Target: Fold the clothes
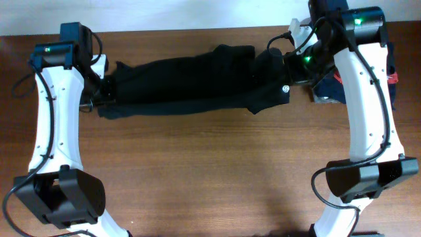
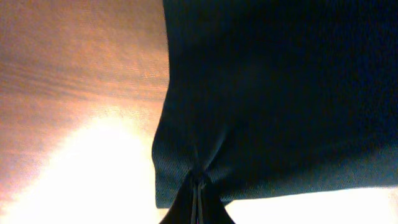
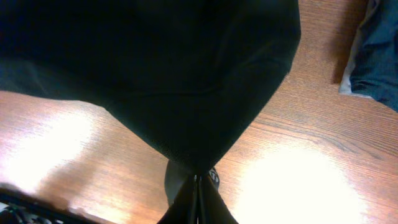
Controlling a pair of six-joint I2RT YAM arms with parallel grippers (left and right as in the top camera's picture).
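The black shirt [image 1: 197, 82] hangs stretched between the two raised grippers in a long, narrow band over the far side of the tabletop [image 1: 210, 171], folded along its length. Its small white logo [image 1: 285, 88] faces up near the right end. Both ends pucker where they are pinched.

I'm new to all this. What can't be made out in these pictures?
- Shirt collar and sleeves: overhead, lost in the bunched black cloth.
- Logo: overhead, too small to read.
- Folded pile: overhead, the right arm covers most of it; right wrist, cut off by the edge.
- Left gripper and right gripper: wrist views, tips buried in cloth.
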